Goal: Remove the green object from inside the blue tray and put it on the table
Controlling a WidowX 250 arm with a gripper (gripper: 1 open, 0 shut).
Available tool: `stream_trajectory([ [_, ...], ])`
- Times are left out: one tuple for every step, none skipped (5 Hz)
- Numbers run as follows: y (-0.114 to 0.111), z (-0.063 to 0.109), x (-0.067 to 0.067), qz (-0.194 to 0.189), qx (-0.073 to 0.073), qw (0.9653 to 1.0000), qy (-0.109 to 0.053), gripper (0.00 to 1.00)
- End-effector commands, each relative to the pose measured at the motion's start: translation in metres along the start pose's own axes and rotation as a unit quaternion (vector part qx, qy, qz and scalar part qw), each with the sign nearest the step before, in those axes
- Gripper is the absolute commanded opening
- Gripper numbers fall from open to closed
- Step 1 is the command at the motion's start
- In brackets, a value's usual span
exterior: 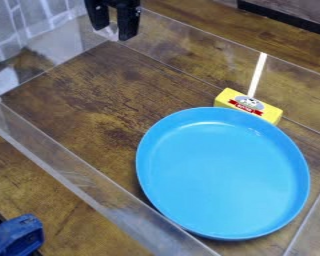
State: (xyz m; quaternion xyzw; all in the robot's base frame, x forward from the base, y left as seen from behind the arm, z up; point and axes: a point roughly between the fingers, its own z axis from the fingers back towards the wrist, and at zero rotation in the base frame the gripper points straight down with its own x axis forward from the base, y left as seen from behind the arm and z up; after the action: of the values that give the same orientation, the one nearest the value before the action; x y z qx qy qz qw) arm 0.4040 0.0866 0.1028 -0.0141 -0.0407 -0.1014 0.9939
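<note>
The biggest risk, I judge, is a wasted or wrong pick: the green object cannot be made out anywhere, so its place stays unknown, and a reach at the blue tray at four to five o'clock could bring up nothing. The next is a mistaken target, since the yellow block, between two and three o'clock, sits right by the tray's rim. A low, hasty sweep from the fingers, at eleven o'clock, could also clip that rim and push the tray along. The fingers stand apart, with nothing seen between them.

The bench is dark brown wood with visible grain and worn streaks. Clear walls border it, one slanting from nine o'clock down to six; they catch pale reflections and could be bumped by a wide swing. A bright, silvery patch shows at ten to eleven o'clock. Smallest, a crumpled-looking blue item lies between seven and eight o'clock, beyond the wall.
</note>
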Motion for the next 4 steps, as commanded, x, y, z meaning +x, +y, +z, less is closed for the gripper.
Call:
stream_trajectory([
  [0.024,0.026,0.007,-0.015,0.017,0.9988,-0.043,1.00],
  [0.040,0.013,0.007,-0.033,0.014,0.9985,-0.042,1.00],
  [0.033,0.010,0.008,-0.035,0.013,0.9984,-0.042,1.00],
  [0.026,0.011,0.005,-0.033,0.012,0.9984,-0.043,1.00],
])
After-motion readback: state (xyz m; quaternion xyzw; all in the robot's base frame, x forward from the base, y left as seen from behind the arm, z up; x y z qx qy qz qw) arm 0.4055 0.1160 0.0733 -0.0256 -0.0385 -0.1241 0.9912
